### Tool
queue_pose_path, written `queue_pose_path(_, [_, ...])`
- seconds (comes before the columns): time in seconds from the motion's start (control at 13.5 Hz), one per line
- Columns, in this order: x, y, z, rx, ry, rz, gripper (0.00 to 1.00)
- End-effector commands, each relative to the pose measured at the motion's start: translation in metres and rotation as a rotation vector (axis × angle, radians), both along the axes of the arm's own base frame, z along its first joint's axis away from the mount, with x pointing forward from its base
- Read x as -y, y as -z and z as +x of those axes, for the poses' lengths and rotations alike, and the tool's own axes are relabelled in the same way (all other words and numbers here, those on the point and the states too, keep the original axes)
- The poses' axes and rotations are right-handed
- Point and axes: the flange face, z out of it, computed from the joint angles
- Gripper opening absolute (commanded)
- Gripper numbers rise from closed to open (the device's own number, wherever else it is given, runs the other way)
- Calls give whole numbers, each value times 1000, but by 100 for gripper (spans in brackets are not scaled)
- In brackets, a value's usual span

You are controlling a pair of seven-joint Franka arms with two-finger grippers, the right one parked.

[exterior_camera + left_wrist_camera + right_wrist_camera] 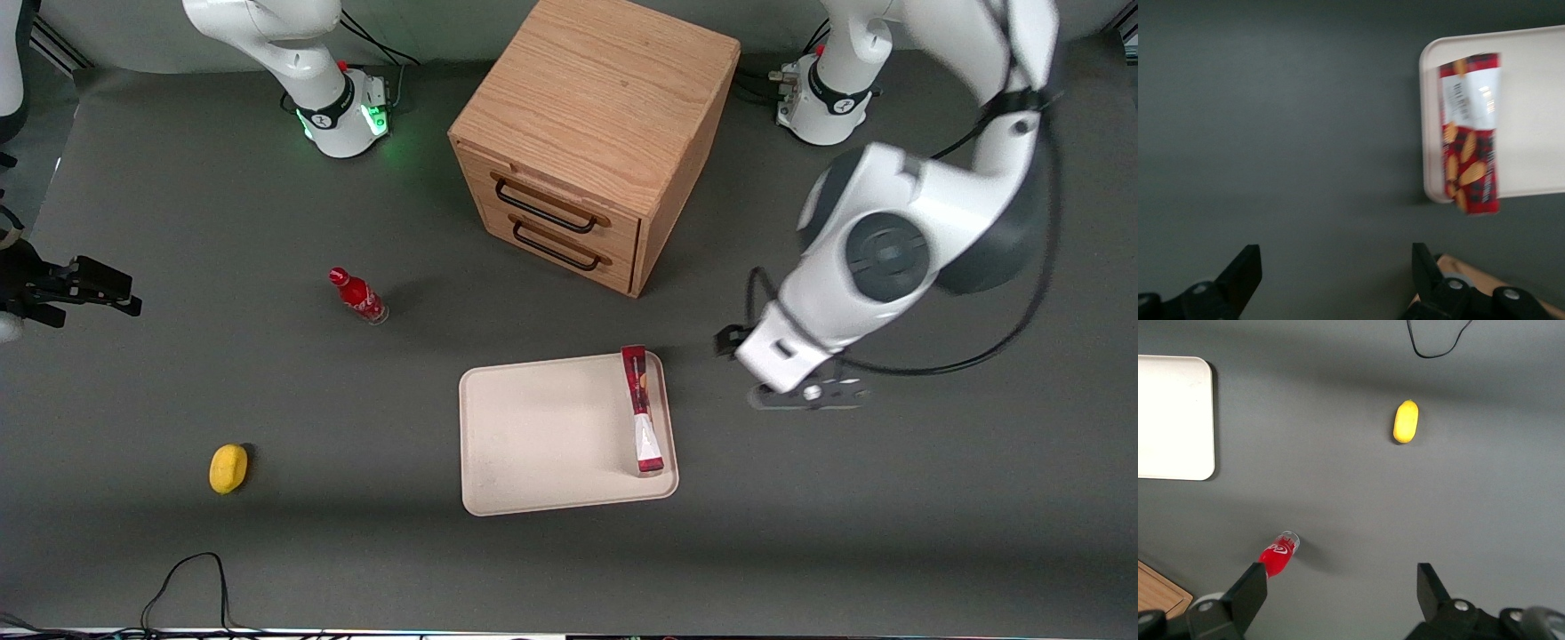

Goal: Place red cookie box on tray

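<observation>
The red cookie box [642, 409] rests on its narrow edge on the cream tray [542, 436], along the tray's rim toward the working arm's end. In the left wrist view the red cookie box [1469, 133] shows its cookie print and pale label, with one end reaching over the rim of the tray [1531, 120]. My left gripper [805, 393] hovers over bare table beside the tray, apart from the box. The gripper [1336, 267] is open and holds nothing.
A wooden two-drawer cabinet [596, 142] stands farther from the front camera than the tray. A small red bottle [358, 296] and a yellow object [228, 468] lie toward the parked arm's end. A black cable [196, 578] loops near the front edge.
</observation>
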Motion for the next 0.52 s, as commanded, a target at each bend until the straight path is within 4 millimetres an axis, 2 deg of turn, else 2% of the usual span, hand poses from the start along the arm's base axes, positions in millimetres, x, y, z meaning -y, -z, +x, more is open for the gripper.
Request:
queue_pose_path(0.0, [-65,-31,-44,-32,-31,17,100])
queue_pose_path(0.07, [-97,-42,-46,-32,-16,13,100])
queue_pose_path(0.22, [-146,-61,-54,-40,22,8,100])
queue_pose_path(0.44, [-219,-71,-59,-53,-40,10,98])
